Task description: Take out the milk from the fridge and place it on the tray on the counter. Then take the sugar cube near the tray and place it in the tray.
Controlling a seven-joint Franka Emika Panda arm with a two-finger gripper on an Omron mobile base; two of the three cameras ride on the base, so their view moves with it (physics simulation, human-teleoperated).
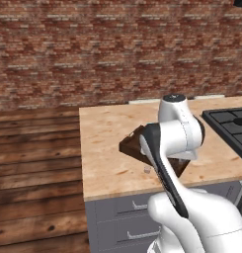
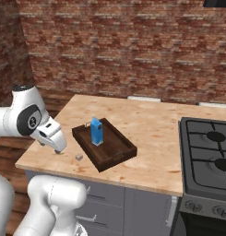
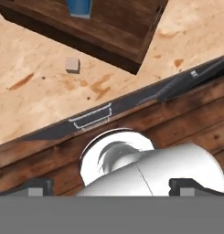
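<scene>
Blue against brown marks the finished half of the job: the milk (image 2: 96, 131) stands upright inside the tray (image 2: 115, 154), toward its far-left end, on the counter (image 2: 146, 124). What remains, by my reading, is the cube (image 2: 79, 157), which sits on the bare countertop just beside the tray's near long edge, apart from it and close to the counter's front lip; the left base view shows it as a faint pale speck (image 1: 146, 170) by the tray's near corner. The gripper (image 3: 111, 185) hangs out beyond the counter's front edge, over the drawers (image 3: 91, 119), with its two dark fingertips (image 3: 38, 185) well apart and nothing between them. To do this step well, the hand should travel in over the cube and descend straight with the fingers straddling it. The cube is tiny, so centring matters more than force, and a skewed closure could flick it off the nearby edge. The lift need only clear the tray's raised rim (image 3: 102, 51), and the release is best made over open tray floor, away from the carton. The cube itself is off-white, matte, square-faced, and far smaller than the carton.
</scene>
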